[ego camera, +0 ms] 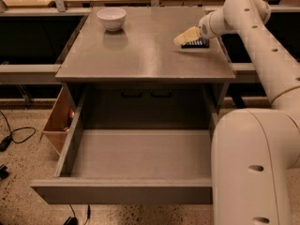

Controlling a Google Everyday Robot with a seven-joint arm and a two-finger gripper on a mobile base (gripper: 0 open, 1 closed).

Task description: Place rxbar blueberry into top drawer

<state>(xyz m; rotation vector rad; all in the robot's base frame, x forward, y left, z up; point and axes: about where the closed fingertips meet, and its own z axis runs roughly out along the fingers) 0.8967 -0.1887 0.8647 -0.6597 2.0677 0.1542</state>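
The rxbar blueberry (197, 43), a small dark flat bar, lies on the grey cabinet top near its right edge. My gripper (186, 35) hovers at the bar's left end, just above and beside it, with the arm reaching in from the right. The bar rests on the cabinet top and is not lifted. The top drawer (126, 191) is pulled fully out below the cabinet top, its grey inside bare.
A white bowl (111, 18) stands at the back left of the cabinet top (140, 60). A tan wooden box (57, 121) sits on the floor left of the drawer. My arm's large lower link (255, 168) fills the lower right, beside the drawer. Cables lie on the floor at left.
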